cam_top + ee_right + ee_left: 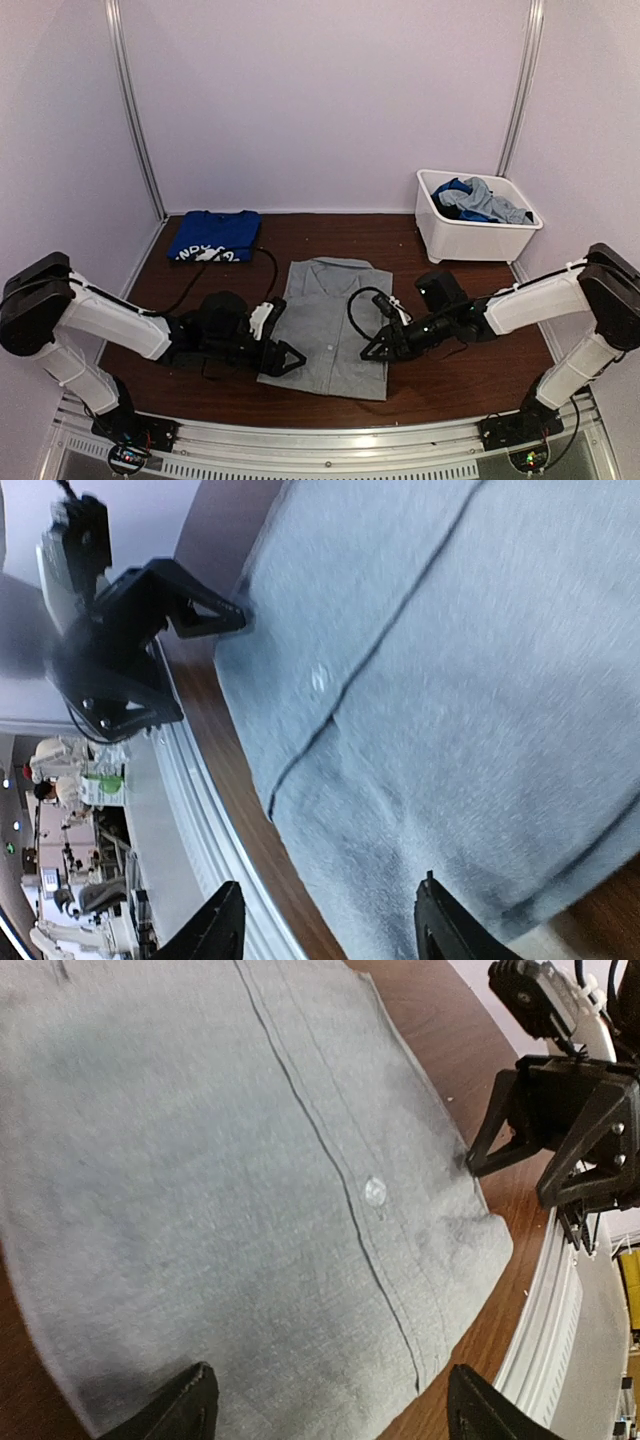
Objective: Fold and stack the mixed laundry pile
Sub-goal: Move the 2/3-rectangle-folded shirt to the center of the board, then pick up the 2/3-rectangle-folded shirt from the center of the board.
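1. Inspecting the item in hand: the grey button shirt lies flat at the middle of the table, front up, collar away from me and hem towards me. Its sides look tucked in already, so it forms a long narrow panel. One button shows on the placket.
2. Left gripper: at the shirt's left edge near the hem, jaws wide apart. The wrist view shows cloth spread below both fingers and nothing pinched.
3. Right gripper: at the opposite edge near the hem, jaws parted to a moderate gap. One fingertip sits at the cloth's border. I cannot tell whether any fabric is caught.
4. Step judged: the lengthwise fold of this shirt, with both hands near the hem.
5. Next move calls for the right gripper to go up to the collar while the left goes to the hem, keeping the shirt flat. An uneven pull would skew the panel.
6. Remaining work: a folded blue garment with white print rests at the far left. More blue and grey garments wait in the white bin at the far right.
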You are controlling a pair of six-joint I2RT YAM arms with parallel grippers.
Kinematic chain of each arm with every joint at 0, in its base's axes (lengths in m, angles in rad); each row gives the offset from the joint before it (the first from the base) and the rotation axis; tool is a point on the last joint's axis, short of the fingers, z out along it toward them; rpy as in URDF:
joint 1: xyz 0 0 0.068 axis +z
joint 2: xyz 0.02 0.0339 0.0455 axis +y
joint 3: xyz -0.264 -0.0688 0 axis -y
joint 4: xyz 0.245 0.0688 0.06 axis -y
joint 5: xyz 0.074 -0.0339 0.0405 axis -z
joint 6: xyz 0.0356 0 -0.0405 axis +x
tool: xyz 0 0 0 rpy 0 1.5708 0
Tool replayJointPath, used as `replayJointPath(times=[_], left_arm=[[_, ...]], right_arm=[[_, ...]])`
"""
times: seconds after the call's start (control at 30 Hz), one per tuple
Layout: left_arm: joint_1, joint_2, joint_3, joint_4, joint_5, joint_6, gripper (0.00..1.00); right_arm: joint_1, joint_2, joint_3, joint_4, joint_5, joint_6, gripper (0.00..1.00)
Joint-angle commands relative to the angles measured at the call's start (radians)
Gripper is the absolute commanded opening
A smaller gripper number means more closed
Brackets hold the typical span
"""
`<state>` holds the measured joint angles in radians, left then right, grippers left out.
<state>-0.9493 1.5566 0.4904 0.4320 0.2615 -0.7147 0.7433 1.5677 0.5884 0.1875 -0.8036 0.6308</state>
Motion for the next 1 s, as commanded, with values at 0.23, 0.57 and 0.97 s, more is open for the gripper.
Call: replayJointPath(times=[0.23, 0.57, 0.97], left_arm=[[-0.223, -0.482, 0.093, -0.572, -0.632, 0.521, 0.78], [-0.549, -0.219, 0.156, -0.517, -0.910, 0.858, 0.60], [-0.583, 0.077, 0.220, -0.386, -0.930, 1.042, 0.54]], right_arm=[[-0.051, 0.089, 0.475, -0.434, 0.123, -0.299, 0.33], [-0.050, 0.421, 0.809, -0.567, 0.091, -0.456, 0.14], [-0.064, 0.549, 0.939, -0.680, 0.271, -0.543, 0.07]])
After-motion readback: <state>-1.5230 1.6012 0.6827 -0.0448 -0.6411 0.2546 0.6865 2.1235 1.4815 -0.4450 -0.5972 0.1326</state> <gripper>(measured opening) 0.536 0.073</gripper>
